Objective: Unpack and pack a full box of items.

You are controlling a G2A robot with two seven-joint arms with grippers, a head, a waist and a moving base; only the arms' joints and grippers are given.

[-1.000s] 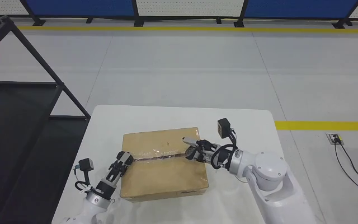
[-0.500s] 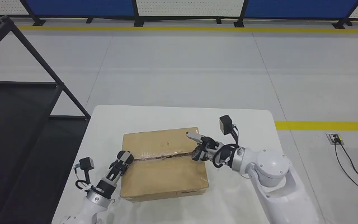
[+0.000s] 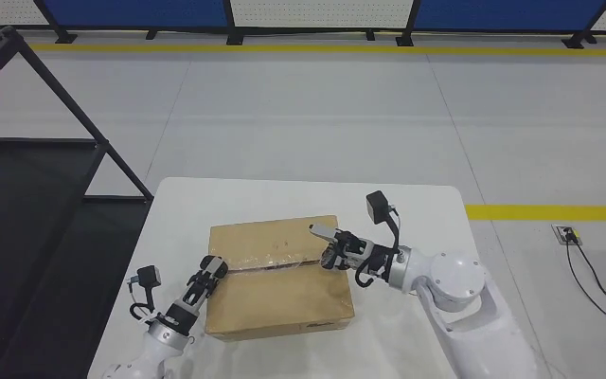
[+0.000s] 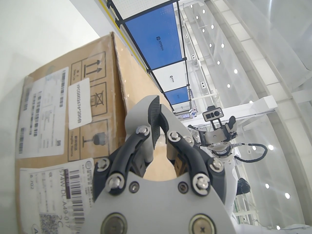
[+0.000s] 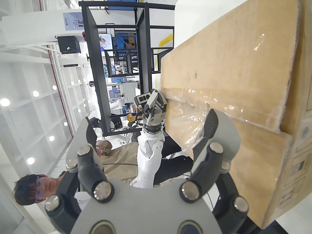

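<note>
Flanking one box (image 3: 275, 296), two grippers rest: left gripper (image 4: 157, 113) fingers closed, right gripper (image 3: 328, 244) fingers wide.

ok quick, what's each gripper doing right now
left gripper: shut, nothing seen in it
right gripper: open, holding nothing, at the top of the box

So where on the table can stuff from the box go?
The bare strip of table between the box and the far edge is free, and the far left corner too. It is crowded at both ends of the box's taped seam, where the left hand and right hand sit.
</note>
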